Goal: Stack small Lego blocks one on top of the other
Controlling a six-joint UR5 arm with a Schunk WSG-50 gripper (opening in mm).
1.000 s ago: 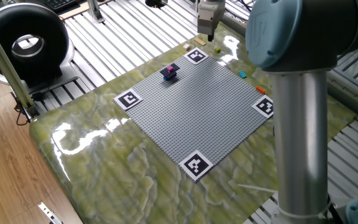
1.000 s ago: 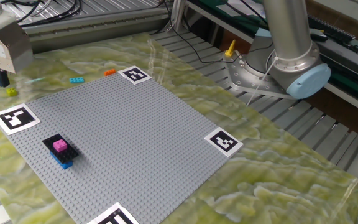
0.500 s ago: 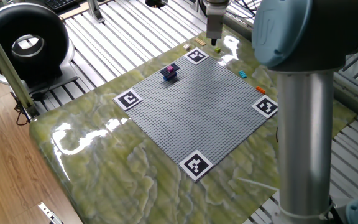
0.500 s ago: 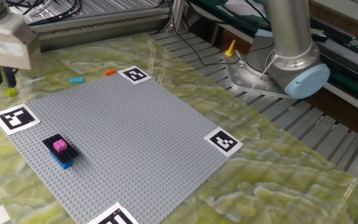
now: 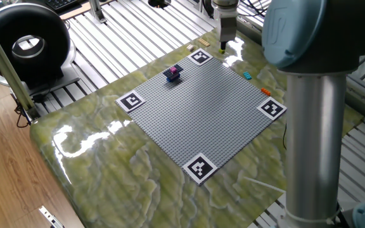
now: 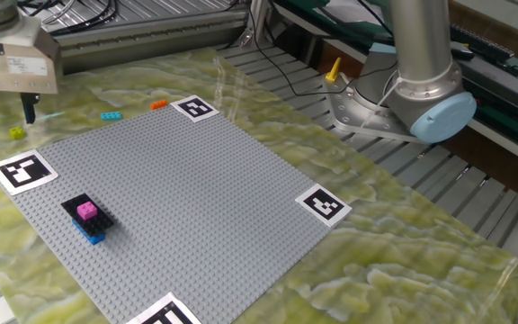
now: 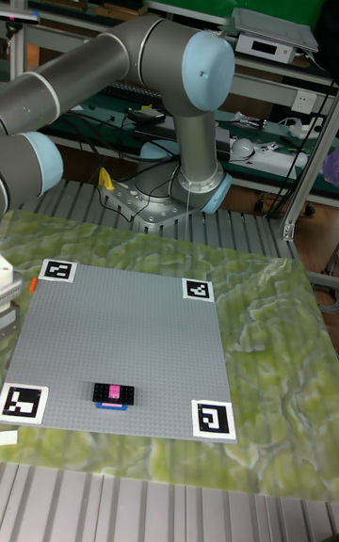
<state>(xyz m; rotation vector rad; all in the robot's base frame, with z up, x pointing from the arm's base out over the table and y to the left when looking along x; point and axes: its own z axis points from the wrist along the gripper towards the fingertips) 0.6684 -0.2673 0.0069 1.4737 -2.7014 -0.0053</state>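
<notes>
Arm reaches across from its base to the far left edge of the surface [image 6: 403, 234]; claw [image 6: 7, 108] points straight down, fingers apart, empty, hovering just above the yellow-green brick [image 6: 17, 133]. Magenta brick [image 6: 86, 211] sits atop a black and blue stack on the grey baseplate [image 6: 196, 198]. Cyan brick [image 6: 111, 115] and orange brick [image 6: 158, 104] lie off the far edge

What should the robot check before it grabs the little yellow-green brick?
1. Tool open: ok, fingers apart.
2. Tool empty: ok, nothing between the fingers.
3. Yellow-green brick in the open: ok, alone on the table, off the grey baseplate.
4. Tool lined up over that brick: cannot tell; it hangs nearby.
5. Stack ready: ok, magenta brick on top, upright.
</notes>
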